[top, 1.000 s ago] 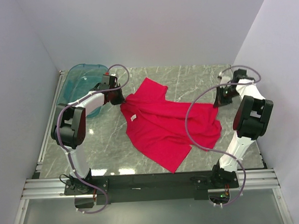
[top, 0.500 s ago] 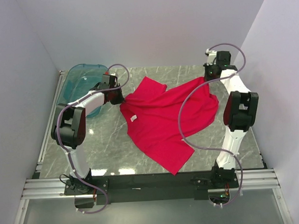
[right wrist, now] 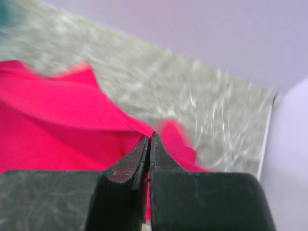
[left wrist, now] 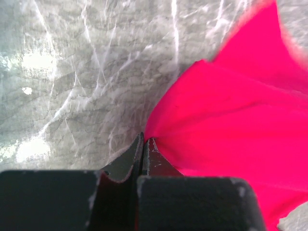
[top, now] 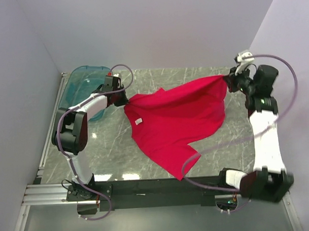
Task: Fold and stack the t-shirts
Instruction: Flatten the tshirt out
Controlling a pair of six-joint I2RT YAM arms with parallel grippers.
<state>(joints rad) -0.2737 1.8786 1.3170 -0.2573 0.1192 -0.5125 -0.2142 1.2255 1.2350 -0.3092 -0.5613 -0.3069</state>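
- Up and out goes my right gripper [top: 227, 79], swung from low over the marble to the far right corner, and it has lifted one edge of the plain bright red soft-fabric t-shirt [top: 175, 120] clear of the surface.
- My right fingers are pinched tight on that red edge, and the cloth falls away below them and leftward toward my other hand.
- My left gripper [left wrist: 144, 142] hasn't budged. Its fingers are clamped on a bunched bit of shirt, low over the grey marbled tabletop [top: 110, 150], with the translucent teal plastic tub [top: 84, 80] near, off to their left.
- Between my two pinches the top edge runs nearly taut. The rest trails down toward me, rumpled, one corner curled under.
- The step in hand, as I read it, is spreading the shirt flat before any fold.
- To do it well, I'd keep both pinches firm and the tension even.
- I'd then lower the right side slowly so the cloth lays down smooth, with no jerk, or the thin left pinch could slip.
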